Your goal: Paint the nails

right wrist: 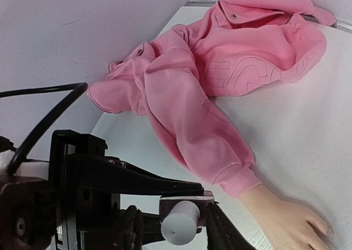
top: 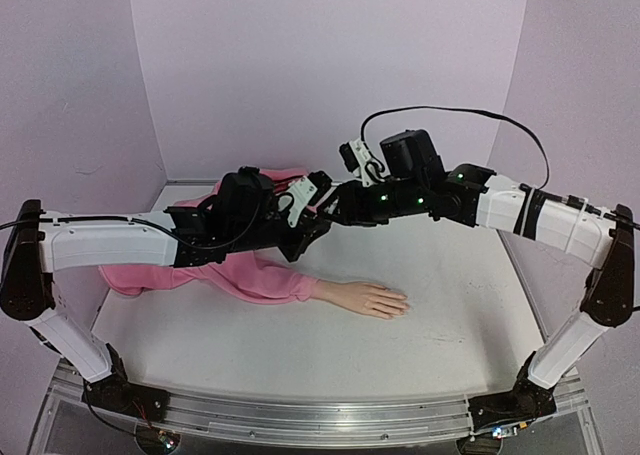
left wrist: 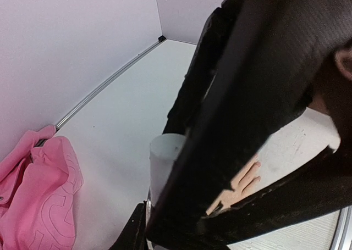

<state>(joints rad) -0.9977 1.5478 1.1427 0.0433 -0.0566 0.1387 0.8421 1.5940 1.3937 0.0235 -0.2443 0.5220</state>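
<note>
I am watching the pale flesh-coloured mannequin hand (top: pixel 368 299) lying palm down on the white tabletop (top: pixel 450 345), nearer to me than both arms' tips. Its nails (top: pixel 401 304) are pointing right and are too small for me to judge. Beyond it, raised over the sleeve, the left fingers (top: pixel 312 227) are clamping shut on a small white-capped bottle (left wrist: pixel 165 162). The right fingers (top: pixel 345 207) are crowding against them, and I cannot tell whether they are wide or narrow. Farther back the crumpled pink sweatshirt (right wrist: pixel 236 57) is lying with one sleeve covering the wrist.

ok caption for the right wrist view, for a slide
A white cap in the foreground; behind it a pink sweatshirt whose sleeve ends in a mannequin hand flat on the white table.
</note>
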